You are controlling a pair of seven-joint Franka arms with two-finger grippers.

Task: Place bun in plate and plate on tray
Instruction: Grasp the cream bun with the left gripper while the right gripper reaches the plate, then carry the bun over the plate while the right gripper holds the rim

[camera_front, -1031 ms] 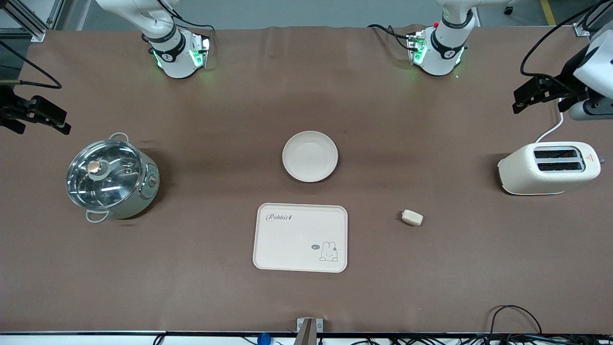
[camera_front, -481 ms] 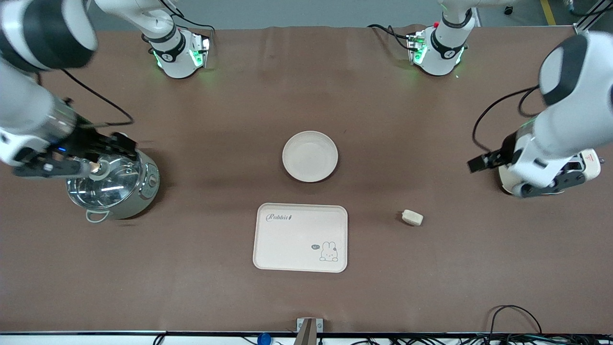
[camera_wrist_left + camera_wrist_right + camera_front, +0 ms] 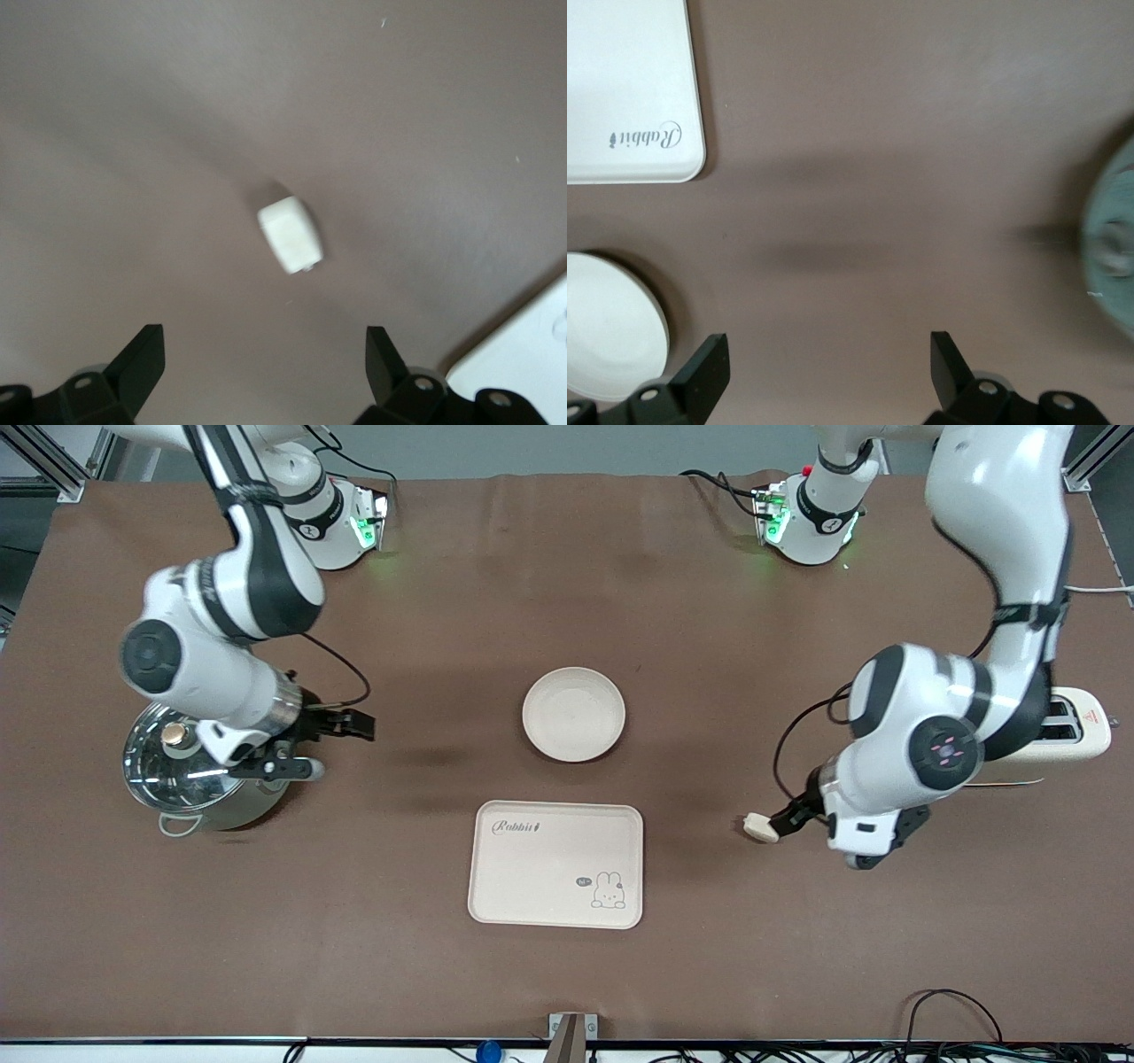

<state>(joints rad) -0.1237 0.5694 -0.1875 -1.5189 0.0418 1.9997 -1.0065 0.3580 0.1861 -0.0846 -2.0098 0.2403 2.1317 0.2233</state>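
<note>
1. The bun (image 3: 760,827) lies on bare table (image 3: 567,974), well apart from the tray (image 3: 555,864), toward the left arm's end.
2. The plate (image 3: 573,714) sits farther from the camera than the tray, a clear gap between them.
3. The left gripper (image 3: 264,367), spread wide, hangs over the bun; half a second ago it was over the toaster (image 3: 1076,731).
4. The right gripper (image 3: 828,372), also wide, has swung from the pot (image 3: 190,784) over open table toward the plate.

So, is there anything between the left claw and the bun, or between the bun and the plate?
Nothing visible. The left claw is open over the bun, with only bare table under it. Between the bun and the plate is bare table too; the tray lies nearer the camera, off that path.
</note>
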